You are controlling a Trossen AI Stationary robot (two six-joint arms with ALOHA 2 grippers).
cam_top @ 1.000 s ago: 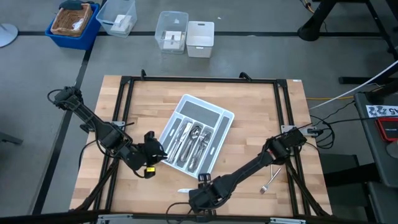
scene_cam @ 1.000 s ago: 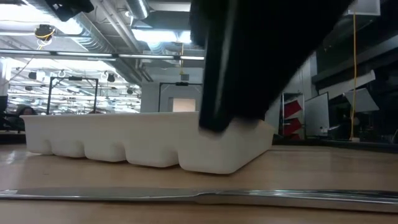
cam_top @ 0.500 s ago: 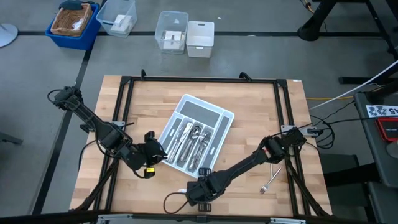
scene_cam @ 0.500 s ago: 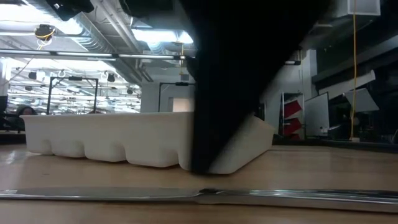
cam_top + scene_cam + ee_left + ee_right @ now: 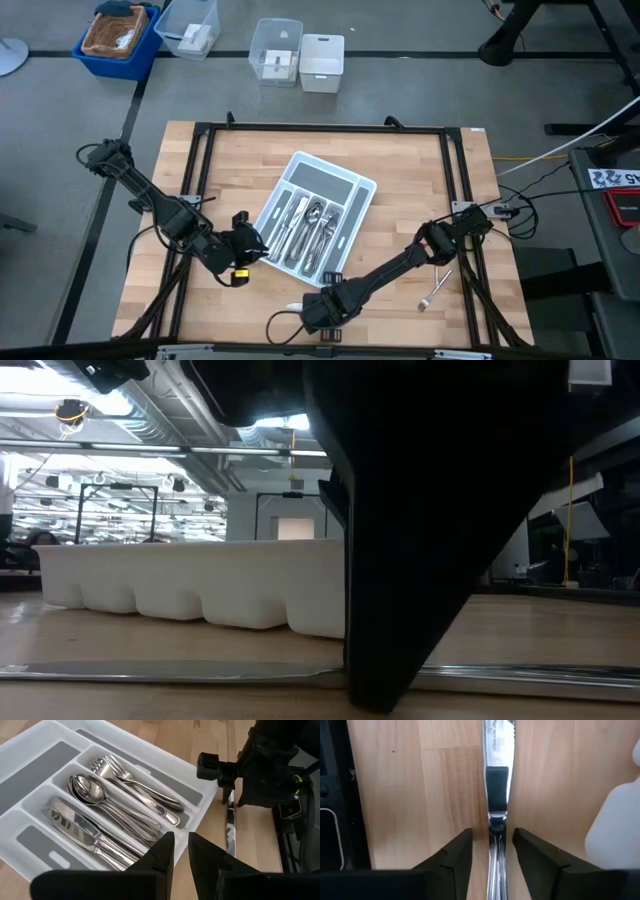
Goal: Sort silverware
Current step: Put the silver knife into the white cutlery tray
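Silverware: sorted pieces lie in the light grey cutlery tray [image 5: 365, 190] at table centre; forks [image 5: 142, 787], spoons [image 5: 92, 792] and knives [image 5: 82, 827] each keep to their own compartment.
Loose knife: one table knife [image 5: 496, 765] lies flat on the table [image 5: 420, 170] near the front edge, just in front of the tray and apart from it.
Loose fork: one fork [image 5: 434, 290] lies on the table to the right, well apart from the tray, untouched.
Right gripper: the right gripper [image 5: 492, 845] is low over the loose knife; its fingers [image 5: 452, 855] stand part open, one on each side of the knife, and grasp nothing.
Change: over the last second the right arm has swung along the front edge toward the knife and come down; in the low view it now reaches the table at the knife.
Meaning for task: judged as the approach ending; closing on the knife appears to be the step in hand.
Left gripper: the left gripper [image 5: 180, 852] waits beside the tray's left side, fingers nearly together with a narrow gap, holding nothing.
Remaining: knife and fork are not yet in the tray.
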